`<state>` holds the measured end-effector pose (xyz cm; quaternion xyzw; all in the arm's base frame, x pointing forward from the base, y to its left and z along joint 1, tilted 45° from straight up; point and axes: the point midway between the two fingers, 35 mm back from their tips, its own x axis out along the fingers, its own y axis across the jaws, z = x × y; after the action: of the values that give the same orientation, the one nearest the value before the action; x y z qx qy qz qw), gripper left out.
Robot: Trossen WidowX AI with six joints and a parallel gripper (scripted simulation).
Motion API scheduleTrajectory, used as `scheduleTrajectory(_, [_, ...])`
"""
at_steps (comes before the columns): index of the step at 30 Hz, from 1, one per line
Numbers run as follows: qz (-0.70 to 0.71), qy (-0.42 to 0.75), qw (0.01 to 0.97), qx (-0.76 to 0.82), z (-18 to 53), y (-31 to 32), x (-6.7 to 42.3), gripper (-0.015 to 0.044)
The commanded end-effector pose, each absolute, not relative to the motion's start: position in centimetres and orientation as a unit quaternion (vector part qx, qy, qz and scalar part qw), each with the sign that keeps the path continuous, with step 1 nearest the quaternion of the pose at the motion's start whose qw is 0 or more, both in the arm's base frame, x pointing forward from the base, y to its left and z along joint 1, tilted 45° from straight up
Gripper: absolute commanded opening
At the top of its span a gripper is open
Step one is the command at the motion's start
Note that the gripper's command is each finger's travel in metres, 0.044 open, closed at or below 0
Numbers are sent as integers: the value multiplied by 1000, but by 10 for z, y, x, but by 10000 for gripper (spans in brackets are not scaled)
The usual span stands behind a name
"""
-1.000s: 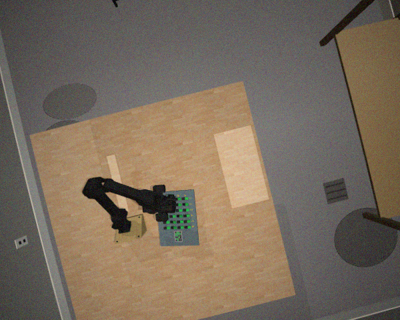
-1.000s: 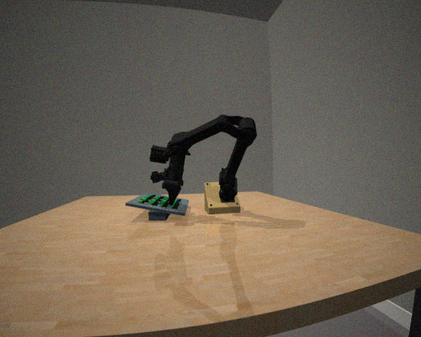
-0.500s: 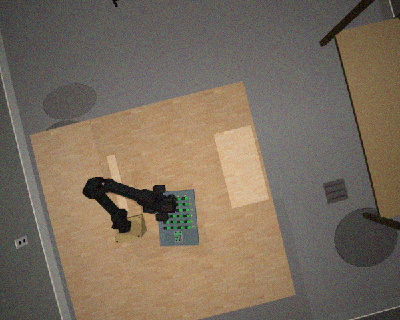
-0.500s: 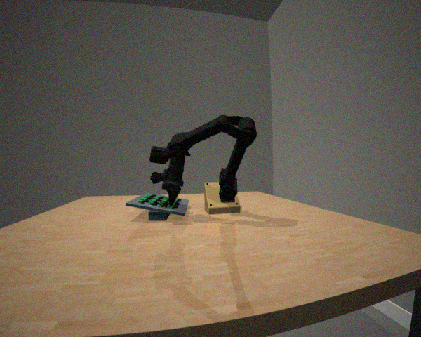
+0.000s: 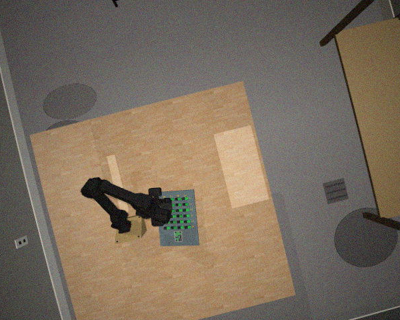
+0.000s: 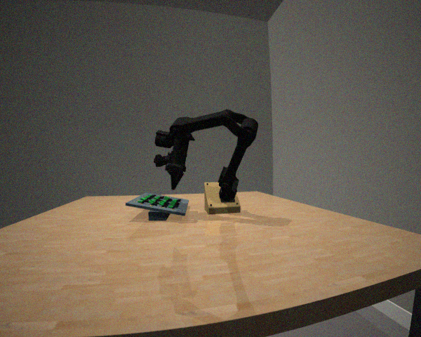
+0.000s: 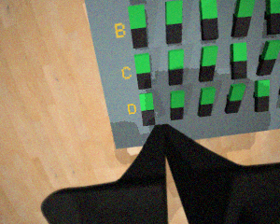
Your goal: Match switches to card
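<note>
The grey-blue switch panel (image 5: 190,237) (image 6: 130,203) (image 7: 107,56) sits tilted on a small stand on the wooden table. It carries a grid of rocker switches, each with a green half and a dark grey half. The wrist view shows rows lettered B, C and D. My gripper (image 6: 173,187) (image 7: 161,130) is shut and empty, pointing straight down. It hangs well above the panel's edge nearest the arm and touches nothing. In the wrist view its tip lies just short of the first switch of row D (image 7: 147,108). The small card (image 5: 178,236) lies on the panel beside the grid.
The arm's tan base block (image 5: 133,232) (image 6: 212,203) stands close beside the panel. A paler rectangle (image 5: 241,165) is marked on the table top. A second table (image 5: 376,113) stands far to the right across the floor.
</note>
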<state>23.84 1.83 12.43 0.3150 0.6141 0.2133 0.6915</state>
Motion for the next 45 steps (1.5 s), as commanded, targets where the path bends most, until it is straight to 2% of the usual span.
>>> scheduleTrajectory(1, [196, 622, 689, 317, 104, -5, 237, 0])
scheduleTrajectory(6, [210, 618, 689, 314, 68, -42, 229, 0])
scheduleTrajectory(10, [215, 616, 690, 314, 63, -46, 228, 0])
scheduleTrajectory(15, [219, 624, 682, 311, 38, -22, 234, 0])
scheduleTrajectory(45, [220, 624, 682, 311, 21, -5, 238, 0])
